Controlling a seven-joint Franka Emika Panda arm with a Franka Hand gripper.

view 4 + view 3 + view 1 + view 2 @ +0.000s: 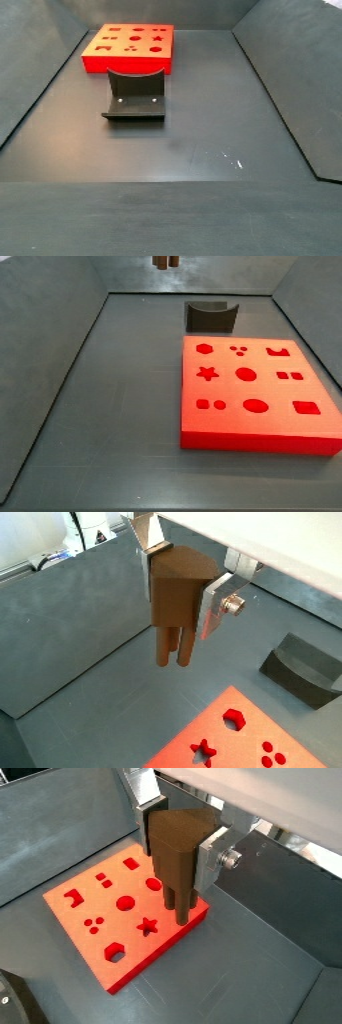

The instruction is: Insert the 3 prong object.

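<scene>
My gripper (178,590) is shut on the 3 prong object (171,612), a brown block with a rounded triangular top and slim prongs hanging down. It also shows in a wrist view (174,858) between the silver fingers (214,853). The piece hangs well above the floor. The red board (107,908) with several shaped holes lies below it; the prong tips appear over the board's edge in that view. In a side view only the prong tips (166,261) show at the picture's upper edge, beyond the board (254,391). The gripper is out of the side view that shows the board at the far end (130,45).
A dark grey curved block (207,316) stands on the floor just beyond the board, also seen in a side view (135,95) and a wrist view (305,667). Grey walls (67,346) enclose the dark floor (187,140).
</scene>
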